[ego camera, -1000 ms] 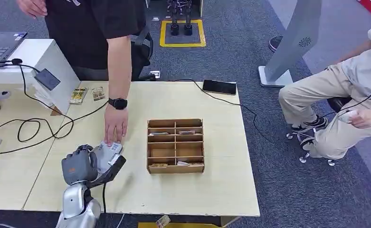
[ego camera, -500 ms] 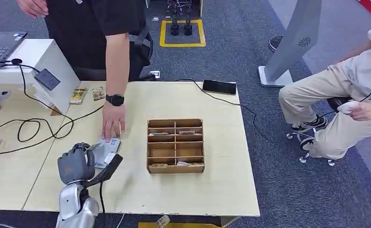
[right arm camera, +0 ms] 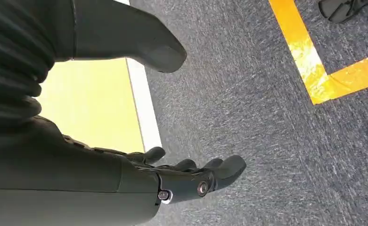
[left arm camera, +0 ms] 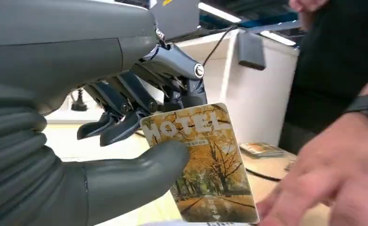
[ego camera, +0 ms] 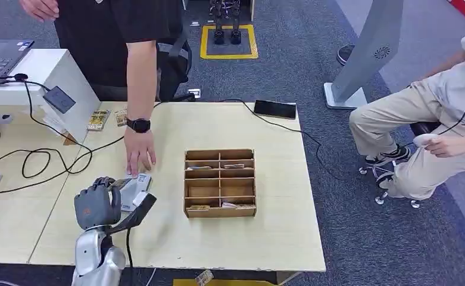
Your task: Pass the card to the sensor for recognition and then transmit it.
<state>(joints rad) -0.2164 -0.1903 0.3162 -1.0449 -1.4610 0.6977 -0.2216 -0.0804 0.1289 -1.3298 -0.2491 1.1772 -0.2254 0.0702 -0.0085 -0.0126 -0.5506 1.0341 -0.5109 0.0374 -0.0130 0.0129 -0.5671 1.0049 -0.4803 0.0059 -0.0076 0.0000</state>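
Observation:
My left hand [ego camera: 99, 205] hovers over the near left part of the wooden table [ego camera: 277, 238] and pinches a hotel card [left arm camera: 203, 160] with an autumn-tree picture between thumb and fingers [left arm camera: 120, 125]. A small white sensor lies just beyond the hand, and a person's hand [ego camera: 139, 156] with a black watch presses on it. A dark device [ego camera: 59, 99] sits tilted on a white box [ego camera: 51, 68] at the far left. My right hand [right arm camera: 191, 176] hangs above the grey carpet, fingers apart and holding nothing.
A wooden compartment box [ego camera: 220, 182] with a few cards stands mid-table. Black cables [ego camera: 45, 161] loop across the left side. Two cards [ego camera: 109, 118] lie by the white box, a phone [ego camera: 274, 109] at the far edge. A seated person [ego camera: 432, 131] is at the right.
The person's hand has drawn back slightly toward the far side. My left hand has shifted a little to the left and lifted the card away from the sensor.

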